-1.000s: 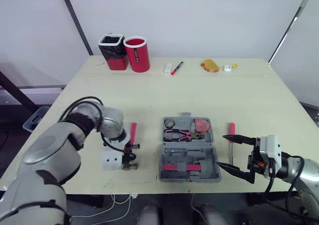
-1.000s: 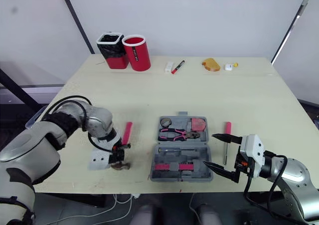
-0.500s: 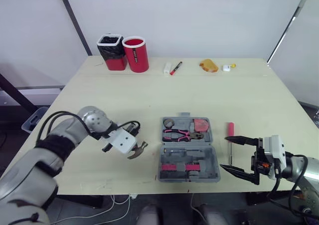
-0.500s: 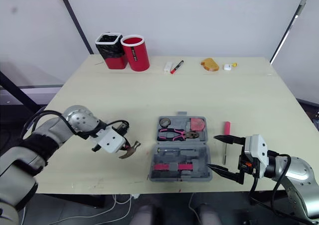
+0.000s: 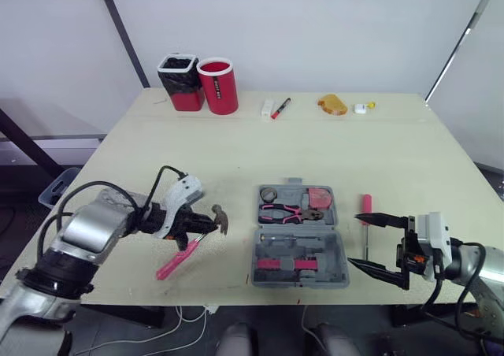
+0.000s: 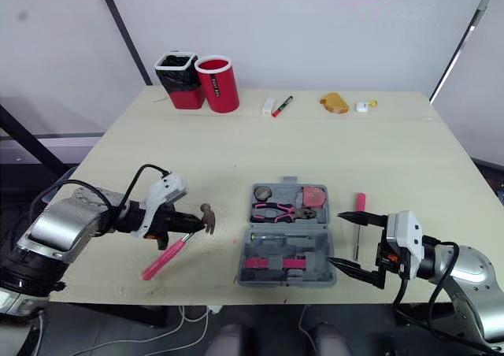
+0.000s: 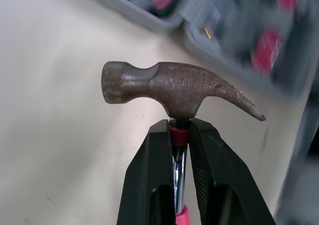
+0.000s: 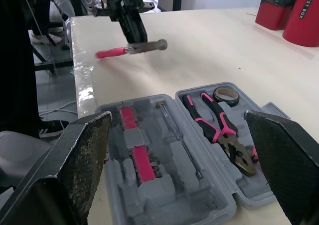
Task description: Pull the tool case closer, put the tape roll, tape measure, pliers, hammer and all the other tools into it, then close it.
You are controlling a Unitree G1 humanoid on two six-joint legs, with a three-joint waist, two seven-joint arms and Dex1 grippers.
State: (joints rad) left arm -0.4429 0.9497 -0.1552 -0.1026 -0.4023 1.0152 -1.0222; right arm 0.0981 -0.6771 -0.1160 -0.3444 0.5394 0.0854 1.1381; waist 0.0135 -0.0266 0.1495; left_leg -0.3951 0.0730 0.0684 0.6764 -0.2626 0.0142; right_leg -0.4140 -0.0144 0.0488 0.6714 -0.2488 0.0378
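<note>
Since half a second ago the left arm has swung round, and the hammer (image 7: 179,88) has turned over: its head now points toward the tool case (image 5: 299,282), and the pink handle trails away from the case, down toward the table. The left gripper (image 7: 178,128) is clamped on the neck just under the head. I'd say it grips there so that the heavy end stays steady on the way over. The hammer is in the air, off the case's left side and not yet over it.

The case lies open and flat, with the pliers (image 5: 291,212) and tape roll (image 5: 268,194) already in the lid half. The right gripper (image 5: 352,239) has hardly shifted; its fingers are spread wide just off the case's right side. It is probably waiting there for the screwdriver (image 5: 365,208), which lies beside that edge.
</note>
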